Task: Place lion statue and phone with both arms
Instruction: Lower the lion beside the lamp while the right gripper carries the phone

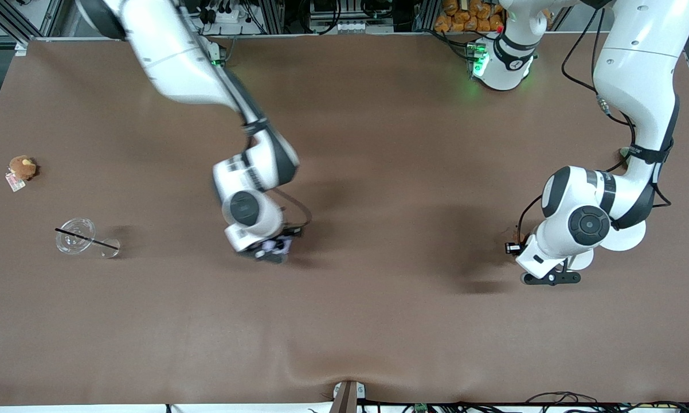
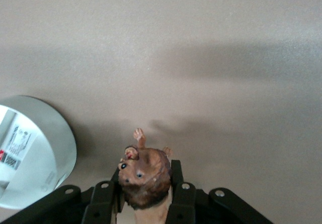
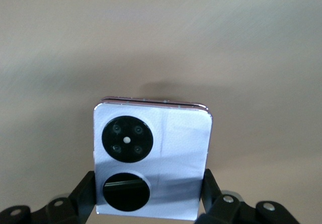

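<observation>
here the right gripper [image 3: 146,204] clamps the phone [image 3: 151,161] upright, the left gripper [image 2: 146,204] the lion statue [image 2: 145,176] head-outward.

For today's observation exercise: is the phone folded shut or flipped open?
Folded shut. In the right wrist view the phone, clamped in the right tool, shows two closed halves stacked at its top edge.

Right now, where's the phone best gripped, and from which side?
By its two straight side edges, coming from the end with the plain black circle, as the right gripper does over the table. The phone is a thin flat slab: parallel edges suit fingers, the broad face does not. The left gripper holds the lion over its own end.
</observation>
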